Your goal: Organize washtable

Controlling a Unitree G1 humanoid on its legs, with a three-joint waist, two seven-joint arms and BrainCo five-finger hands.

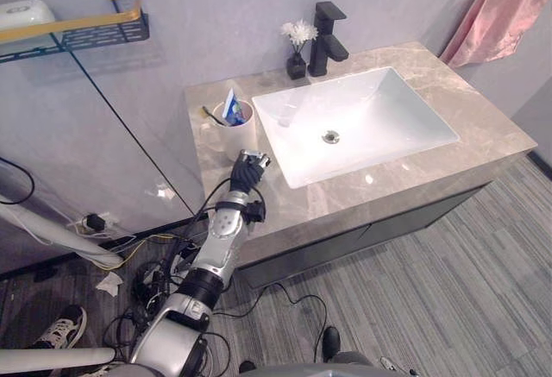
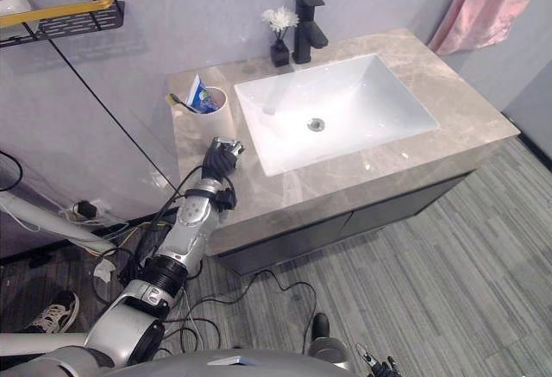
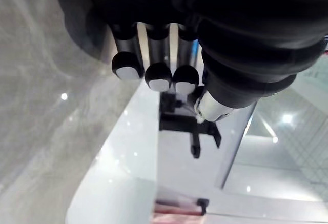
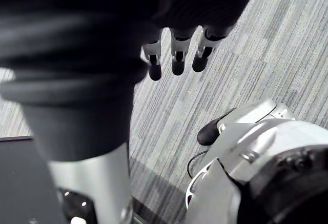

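A beige cup (image 1: 239, 128) stands on the marble countertop (image 1: 483, 122) left of the white sink (image 1: 414, 101). It holds a blue-and-white toothpaste tube (image 1: 232, 107) and a toothbrush (image 1: 210, 116). My left hand (image 1: 247, 172) hovers over the counter's front left part, just in front of the cup and not touching it. Its fingers (image 3: 159, 75) are closed and hold nothing. In its wrist view the sink's rim (image 3: 128, 157) and the black faucet (image 3: 189, 126) lie past them. My right hand (image 4: 177, 55) hangs over the striped floor, fingers straight and empty.
A black faucet (image 1: 326, 39) and a small dark vase with a white flower (image 1: 297, 49) stand behind the sink. A black-and-gold wall shelf (image 1: 78, 30) hangs at upper left. Pink cloth (image 1: 504, 6) hangs at upper right. A person's shoe (image 1: 59, 329) and cables lie on the floor at left.
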